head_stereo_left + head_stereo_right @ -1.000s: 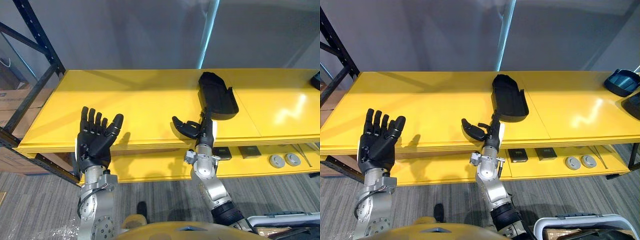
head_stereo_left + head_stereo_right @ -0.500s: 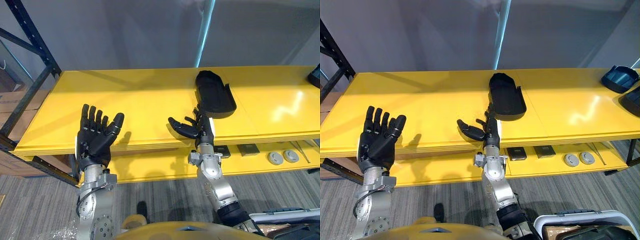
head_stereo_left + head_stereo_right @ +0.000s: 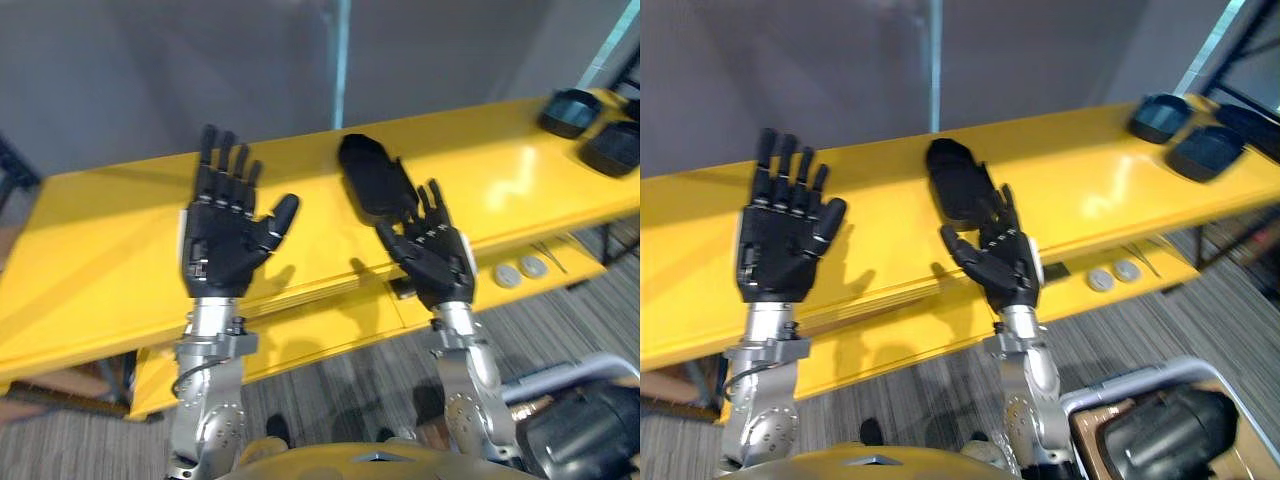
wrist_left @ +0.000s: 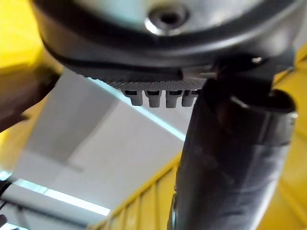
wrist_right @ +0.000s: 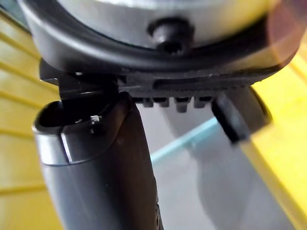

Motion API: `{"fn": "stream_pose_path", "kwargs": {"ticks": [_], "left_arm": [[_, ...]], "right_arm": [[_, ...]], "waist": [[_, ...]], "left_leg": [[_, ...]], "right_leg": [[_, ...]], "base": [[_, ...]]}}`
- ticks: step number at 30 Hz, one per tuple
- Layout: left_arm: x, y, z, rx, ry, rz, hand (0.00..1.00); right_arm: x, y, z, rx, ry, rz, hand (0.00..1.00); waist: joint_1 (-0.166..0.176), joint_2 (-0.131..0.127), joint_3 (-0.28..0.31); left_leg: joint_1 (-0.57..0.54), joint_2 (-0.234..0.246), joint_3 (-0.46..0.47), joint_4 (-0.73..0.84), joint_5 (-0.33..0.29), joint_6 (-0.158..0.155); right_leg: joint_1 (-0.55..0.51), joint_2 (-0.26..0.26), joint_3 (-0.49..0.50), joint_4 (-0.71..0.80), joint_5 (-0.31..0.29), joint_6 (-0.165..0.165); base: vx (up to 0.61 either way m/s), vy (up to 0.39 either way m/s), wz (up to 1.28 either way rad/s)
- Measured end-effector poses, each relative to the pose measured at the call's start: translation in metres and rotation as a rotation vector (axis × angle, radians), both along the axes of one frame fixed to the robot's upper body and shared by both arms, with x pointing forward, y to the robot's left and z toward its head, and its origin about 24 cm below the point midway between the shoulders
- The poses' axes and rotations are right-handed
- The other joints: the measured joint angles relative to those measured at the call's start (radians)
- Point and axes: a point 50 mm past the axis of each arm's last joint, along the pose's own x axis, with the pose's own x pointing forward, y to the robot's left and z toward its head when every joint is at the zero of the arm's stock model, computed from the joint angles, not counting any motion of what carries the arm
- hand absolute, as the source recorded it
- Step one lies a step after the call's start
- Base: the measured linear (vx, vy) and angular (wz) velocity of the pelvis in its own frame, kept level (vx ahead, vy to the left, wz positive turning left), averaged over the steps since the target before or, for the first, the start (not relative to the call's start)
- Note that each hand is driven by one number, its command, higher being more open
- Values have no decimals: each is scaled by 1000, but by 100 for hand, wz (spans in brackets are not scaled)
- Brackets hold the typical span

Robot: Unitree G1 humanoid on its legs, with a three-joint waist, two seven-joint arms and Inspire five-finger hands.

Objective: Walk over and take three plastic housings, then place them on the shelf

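Several housings lie on the shelf (image 3: 100, 240). The left hand (image 3: 225, 245) and right hand (image 3: 435, 260) are spread and empty, so more are probably left.

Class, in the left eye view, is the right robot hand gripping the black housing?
No: the right robot hand is open, fingers straight, and the black housing lies on the yellow shelf.

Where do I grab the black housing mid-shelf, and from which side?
Probably its near end: pinch across the raised side walls, coming from the front of the shelf with the right robot hand. The black housing lies hollow side up, pointing away, closest to that hand.
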Motion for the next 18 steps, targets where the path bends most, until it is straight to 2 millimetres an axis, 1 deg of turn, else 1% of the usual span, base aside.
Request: {"fn": "stream_pose_path", "kwargs": {"ticks": [1, 2, 3, 4, 5, 6, 8, 9, 11, 12, 13, 14, 15, 16, 18], "left_arm": [[-1, -5, -1, 18, 5, -24, 100], [0, -15, -4, 48, 12, -73, 100], [2, -18, -6, 62, 16, -87, 100], [6, -21, -8, 92, 24, -94, 100], [11, -23, -10, 119, 38, -81, 100], [14, -23, -11, 130, 46, -66, 100], [22, -23, -13, 128, 74, -12, 100], [23, -24, -12, 123, 77, -4, 100], [27, -26, -6, 103, 76, 21, 100], [29, -29, -5, 92, 78, 26, 100], [30, -31, -3, 85, 78, 28, 100], [32, -33, -3, 82, 79, 28, 100], [33, -34, -3, 71, 85, 38, 100], [33, -33, -4, 54, 99, 57, 100], [30, -25, -11, 62, 134, 88, 100]], "right_arm": [[-5, -5, -2, 0, 14, -31, 100], [-16, -16, -6, -9, 43, -102, 100], [-21, -21, -8, -18, 56, -134, 100], [-30, -30, -11, -47, 85, -191, 100], [-39, -38, -15, -61, 110, -245, 100], [-43, -42, -16, -67, 120, -269, 100], [-56, -55, -19, -89, 148, -340, 100], [-59, -58, -19, -94, 151, -353, 100], [-65, -63, -18, -98, 144, -373, 100], [-64, -63, -16, -82, 123, -358, 100], [-63, -62, -14, -63, 99, -345, 100], [-60, -61, -11, -42, 71, -322, 100], [-53, -58, -7, -41, 37, -288, 100], [-41, -53, -1, -54, -6, -234, 100], [-22, -39, 1, -67, -33, -141, 100]], "waist": [[-13, -1, -5], [-35, -2, -8], [-47, -3, -8], [-74, -3, -8], [-91, -2, -8], [-104, -1, -7], [-149, 4, -3], [-158, 7, -2], [-176, 11, 17], [-181, 17, 27], [-178, 25, 35], [-171, 38, 43], [-154, 56, 57], [-125, 80, 78], [-86, 104, 85]], "left_leg": [[0, 2, 13, 0, -4, -3], [2, 5, 42, 0, -8, -5], [2, 8, 57, 1, -8, -5], [1, 17, 90, 4, -10, -7], [1, 24, 127, 4, -15, -14], [0, 28, 143, 4, -17, -16], [0, 40, 194, 5, -25, -26], [1, 42, 202, 5, -26, -27], [-1, 61, 231, 51, -51, -34], [-8, 78, 238, 110, -88, -34], [-27, 96, 209, 182, -129, -27], [-59, 107, 125, 256, -179, -12], [-85, 107, 7, 321, -234, -4], [-104, 96, -124, 378, -304, -14], [-110, 51, -260, 426, -364, -9]], "right_leg": [[-10, 3, 15, 0, 1, 1], [-27, 10, 45, 0, 5, 3], [-36, 15, 60, -1, 8, 2], [-58, 24, 94, -2, 20, 2], [-81, 35, 130, -4, 30, 3], [-86, 40, 144, -7, 36, 3], [-99, 57, 191, -33, 57, 2], [-103, 61, 200, -36, 61, 2], [-107, 71, 230, -33, 66, 4], [-103, 76, 244, -32, 66, 4], [-98, 81, 257, -31, 66, 4], [-96, 88, 272, -30, 67, 3], [-97, 102, 301, -30, 71, -3], [-100, 120, 351, -33, 75, 0], [-116, 130, 417, -21, 73, -1]], "base": [[34, 6, -79], [32, 1, -61], [42, -5, -79], [39, -17, -87], [38, -20, -87], [46, -28, -82], [55, -40, -64], [58, -44, -53], [60, -52, -45], [42, -49, -41], [19, -57, -43], [-6, -33, -53], [-36, 34, -98], [-60, 104, -121], [-72, 195, -107]]}}
